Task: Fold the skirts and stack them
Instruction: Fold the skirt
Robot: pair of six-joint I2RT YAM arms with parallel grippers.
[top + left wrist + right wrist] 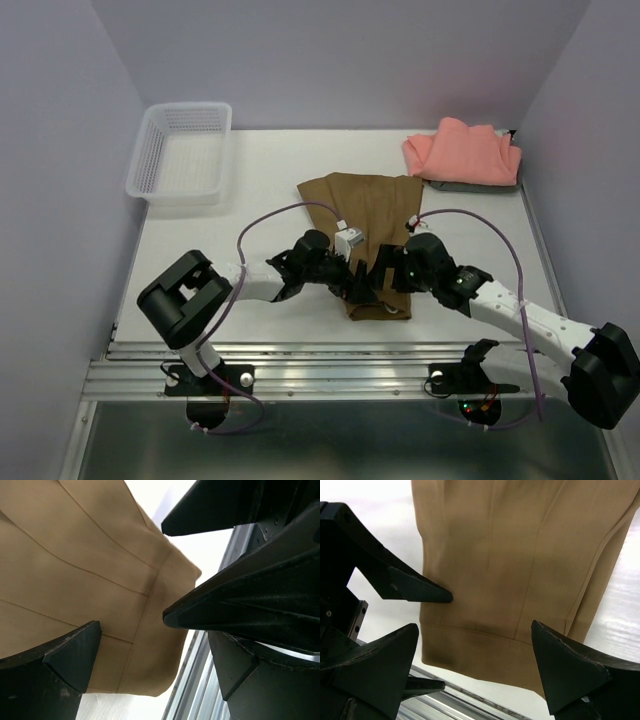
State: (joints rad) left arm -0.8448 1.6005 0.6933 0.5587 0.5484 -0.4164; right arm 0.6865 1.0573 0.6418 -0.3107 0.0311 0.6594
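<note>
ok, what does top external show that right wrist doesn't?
Only top external: the white mesh basket at far left, and the salmon-pink skirt lying on the grey skirt at far right.
Only right wrist: the stitched band across the near end of the olive-brown skirt, and its seams up close.
Both: the olive-brown skirt on the table, with the left gripper and the right gripper open over its near end.

You're looking at a white surface [270, 170] boxed in by pale lavender walls [340, 60] on three sides, evenly lit; a ribbed metal rail [330, 372] runs along its near edge.
</note>
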